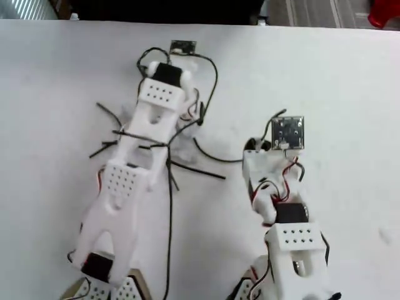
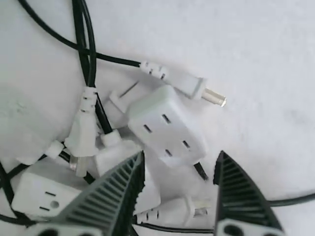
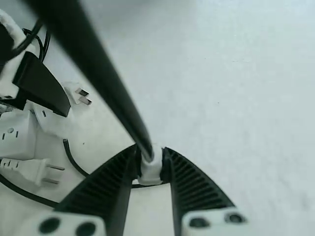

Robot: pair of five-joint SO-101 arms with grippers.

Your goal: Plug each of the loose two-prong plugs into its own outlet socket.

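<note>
The left arm (image 1: 147,125) lies stretched long across the white tabletop (image 1: 337,81), its wrist bent down over a heap of black cords (image 2: 83,44) and white fittings. The left claw (image 2: 179,156) is open, its two ribbed black fingers (image 2: 115,189) spread to either side of a white outlet cube (image 2: 165,123). The cube lies on the tabletop with two pairs of slots facing up, and I cannot tell whether a fingertip touches it.

Just beside the cube a loose two-prong plug (image 2: 184,84) lies flat, its brass prongs pointing away from the heap. A second plug (image 2: 81,135) lies across the cords on the cube's other side. A third plug (image 2: 170,212) sits low between the fingers. An outlet block (image 2: 37,194) with a three-hole socket rests near one finger.

The right arm (image 1: 290,240) is folded short, its wrist tipped down just beside the heap. The right claw (image 3: 150,153) is closed on the white plug end (image 3: 150,169) of a black cord (image 3: 93,69), which runs up and out from between the fingers. The prongs of this plug are hidden.
</note>
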